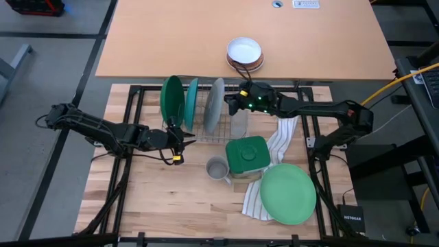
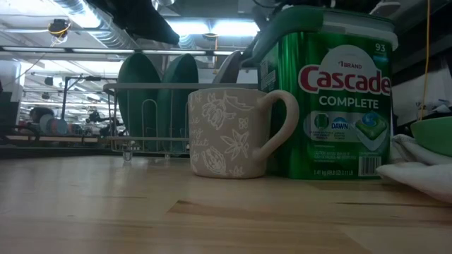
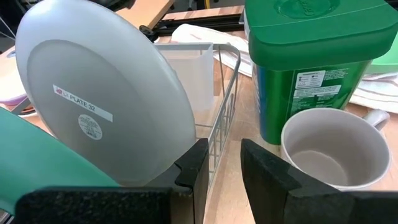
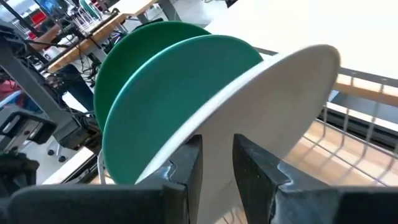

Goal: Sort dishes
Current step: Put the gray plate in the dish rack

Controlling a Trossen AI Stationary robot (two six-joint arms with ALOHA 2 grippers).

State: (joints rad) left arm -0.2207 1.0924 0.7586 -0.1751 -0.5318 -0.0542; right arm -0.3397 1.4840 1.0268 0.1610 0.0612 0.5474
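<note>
Standing in the wire rack (image 1: 206,130), the smooth round grey plate (image 1: 215,104) sits beyond the right fingers (image 4: 214,165).

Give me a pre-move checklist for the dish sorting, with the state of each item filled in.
1. Dark green plate, teal plate and grey plate standing on edge in the rack: ok.
2. Light green plate racked: not ok, it lies flat, partly on the towel.
3. Right gripper clear of the grey plate: not ok, its fingers are close in front of the plate's face.
4. Right gripper clamped on the plate's rim: no.
5. Left gripper empty: ok, nothing between its fingers; it sits at the rack's edge.
6. Path to the light green plate: cannot tell; the mug and detergent tub stand close by.
</note>
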